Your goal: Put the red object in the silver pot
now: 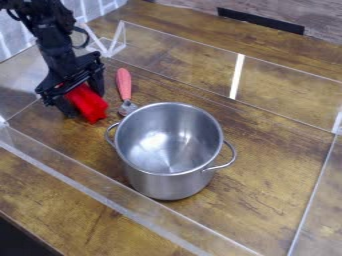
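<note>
You have the silver pot (168, 150) as the biggest thing in front of you: a round, shiny steel pot with straight sides, standing upright and holding nothing, with one small loop handle toward the upper left and another toward the right. Up and to the left of it, near but apart from it, lies the red object (88, 104), a bright red blocky bar, partly covered by the arm. The black gripper (67, 93) points steeply down right over it, its jaws spread wide on either side of the bar's upper end; you cannot tell from this view whether the fingers touch it. Just beside the bar, to its right, lies a slim pink-handled utensil (123, 84) with its metal end toward the pot. Everything sits on a dark, worn wooden table (267, 120), ringed by low clear plastic walls (80, 195) that catch a bright streak of light.
</note>
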Controlling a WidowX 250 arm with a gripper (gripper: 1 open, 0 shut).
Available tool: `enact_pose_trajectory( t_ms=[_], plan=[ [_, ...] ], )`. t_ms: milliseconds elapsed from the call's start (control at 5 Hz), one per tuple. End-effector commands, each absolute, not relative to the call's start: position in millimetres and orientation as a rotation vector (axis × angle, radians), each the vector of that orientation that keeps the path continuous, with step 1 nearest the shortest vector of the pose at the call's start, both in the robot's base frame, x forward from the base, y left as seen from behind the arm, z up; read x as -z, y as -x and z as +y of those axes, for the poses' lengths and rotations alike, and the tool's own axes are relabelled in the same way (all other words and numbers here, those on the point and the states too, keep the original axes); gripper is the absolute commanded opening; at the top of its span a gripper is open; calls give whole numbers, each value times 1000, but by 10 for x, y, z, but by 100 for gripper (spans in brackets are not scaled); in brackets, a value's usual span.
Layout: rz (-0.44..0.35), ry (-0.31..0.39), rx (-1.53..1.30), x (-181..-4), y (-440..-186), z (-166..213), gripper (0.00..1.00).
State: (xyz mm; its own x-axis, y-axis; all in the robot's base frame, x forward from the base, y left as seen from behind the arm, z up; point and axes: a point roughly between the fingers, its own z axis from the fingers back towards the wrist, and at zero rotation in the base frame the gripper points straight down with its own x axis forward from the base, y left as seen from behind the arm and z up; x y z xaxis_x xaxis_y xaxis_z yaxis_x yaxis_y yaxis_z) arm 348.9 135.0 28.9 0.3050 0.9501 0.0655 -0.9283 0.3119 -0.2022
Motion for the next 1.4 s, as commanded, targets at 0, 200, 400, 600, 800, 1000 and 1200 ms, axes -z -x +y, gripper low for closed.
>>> enact_pose_trajectory(
  t_ms=[0, 200, 400, 600, 800, 1000, 1200],
  plan=[
    [-244, 159, -1212, -638, -3511, 1339, 100],
    [-240, 160, -1235, -658, -3534, 1263, 100],
    [-237, 157, -1239, -676, -3579, 1239, 0],
    [-235, 145, -1257, -695, -3501, 1105, 0],
    [-232, 138, -1273, -765, -3425, 957, 0],
    [-229, 138, -1267, -925, -3371, 823, 0],
    [-218, 153, -1261, -1148, -3322, 654, 0]
  ],
)
